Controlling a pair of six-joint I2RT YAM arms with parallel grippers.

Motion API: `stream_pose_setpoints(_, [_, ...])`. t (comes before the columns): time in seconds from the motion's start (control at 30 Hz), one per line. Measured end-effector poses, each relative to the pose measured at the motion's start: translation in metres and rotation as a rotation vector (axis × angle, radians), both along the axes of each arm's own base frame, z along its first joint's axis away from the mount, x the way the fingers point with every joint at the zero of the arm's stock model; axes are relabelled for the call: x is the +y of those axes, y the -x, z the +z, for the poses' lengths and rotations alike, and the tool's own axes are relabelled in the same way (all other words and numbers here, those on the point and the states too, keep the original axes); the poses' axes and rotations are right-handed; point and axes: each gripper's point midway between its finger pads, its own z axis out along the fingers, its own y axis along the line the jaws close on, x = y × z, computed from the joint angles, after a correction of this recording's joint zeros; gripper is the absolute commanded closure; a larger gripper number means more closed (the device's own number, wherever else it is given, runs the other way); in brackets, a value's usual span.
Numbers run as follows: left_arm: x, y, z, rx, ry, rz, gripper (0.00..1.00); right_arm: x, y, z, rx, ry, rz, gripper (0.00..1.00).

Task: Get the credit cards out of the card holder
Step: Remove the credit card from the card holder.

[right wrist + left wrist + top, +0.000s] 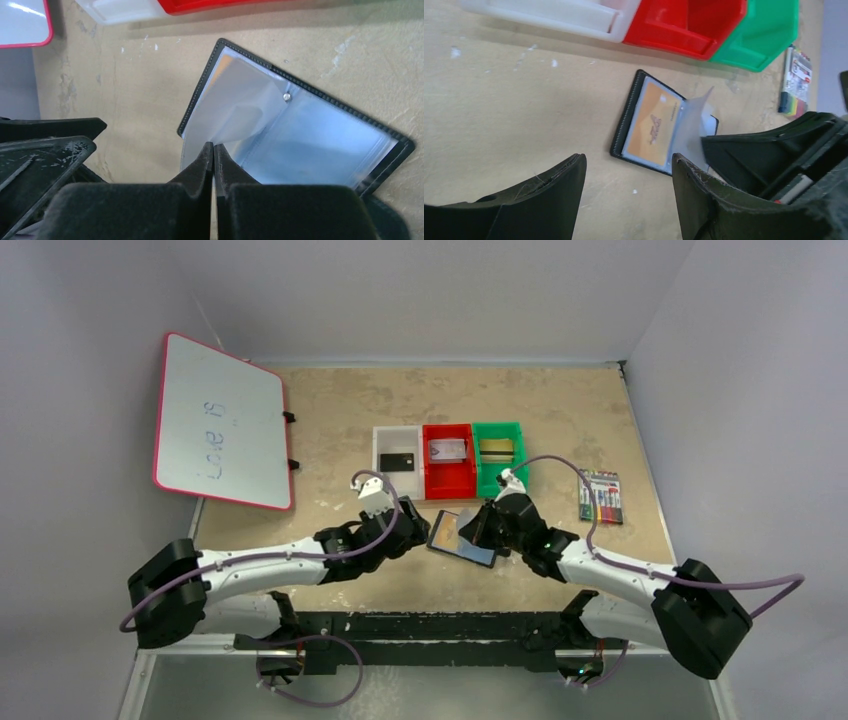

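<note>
The card holder lies open on the table in front of the bins, grey-blue inside, black-edged. In the left wrist view an orange card shows in its left sleeve. My right gripper is shut on a clear sleeve leaf of the holder and lifts it; it sits at the holder's right side. My left gripper is open and empty just left of the holder. A black card, a silver-grey card and a gold-tan card each lie in a bin.
The white bin, red bin and green bin stand in a row just behind the holder. A clear pack of markers lies at the right. A red-framed whiteboard lies at the far left.
</note>
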Motion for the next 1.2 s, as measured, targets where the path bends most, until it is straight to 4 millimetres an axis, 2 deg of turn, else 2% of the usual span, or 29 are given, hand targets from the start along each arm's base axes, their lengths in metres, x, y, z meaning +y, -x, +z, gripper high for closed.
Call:
stream_pose_setpoints(0.13, [-0.026, -0.006, 0.002, -0.002, 0.047, -0.039, 0.37, -0.004, 0.008, -0.011, 0.030, -0.038, -0.009, 1.00])
stream_pose_setpoints(0.3, [-0.055, -0.015, -0.003, -0.005, 0.050, -0.088, 0.37, -0.009, 0.021, -0.020, 0.052, -0.087, -0.018, 1.00])
stream_pose_setpoints(0.53, [-0.101, -0.024, -0.017, 0.009, 0.083, -0.161, 0.37, -0.016, 0.027, -0.010, 0.024, -0.157, -0.049, 1.00])
stream_pose_setpoints(0.6, [-0.111, -0.025, -0.020, 0.018, 0.105, -0.182, 0.38, -0.017, 0.026, -0.007, 0.018, -0.165, -0.059, 0.95])
stream_pose_setpoints(0.7, [-0.125, -0.023, -0.023, 0.030, 0.152, -0.220, 0.40, -0.022, 0.027, -0.009, 0.028, -0.150, -0.077, 0.94])
stream_pose_setpoints(0.73, [-0.129, -0.022, -0.024, 0.033, 0.165, -0.233, 0.41, -0.024, 0.029, -0.011, 0.038, -0.138, -0.083, 0.91])
stream_pose_setpoints(0.77, [-0.133, -0.021, -0.025, 0.038, 0.173, -0.243, 0.42, -0.028, 0.029, -0.013, 0.049, -0.121, -0.098, 0.80])
stream_pose_setpoints(0.8, [-0.138, -0.021, -0.025, 0.044, 0.183, -0.255, 0.43, -0.031, 0.030, -0.013, 0.058, -0.111, -0.113, 0.64])
stream_pose_setpoints(0.83, [-0.143, -0.020, -0.025, 0.049, 0.197, -0.266, 0.43, -0.034, 0.029, -0.011, 0.063, -0.104, -0.135, 0.57])
stream_pose_setpoints(0.93, [-0.154, -0.022, -0.026, 0.057, 0.241, -0.275, 0.44, -0.048, 0.028, -0.001, 0.064, -0.086, -0.204, 0.51])
stream_pose_setpoints(1.2, [-0.176, -0.022, -0.031, 0.093, 0.307, -0.311, 0.47, -0.087, 0.031, 0.018, 0.100, -0.046, -0.420, 0.51])
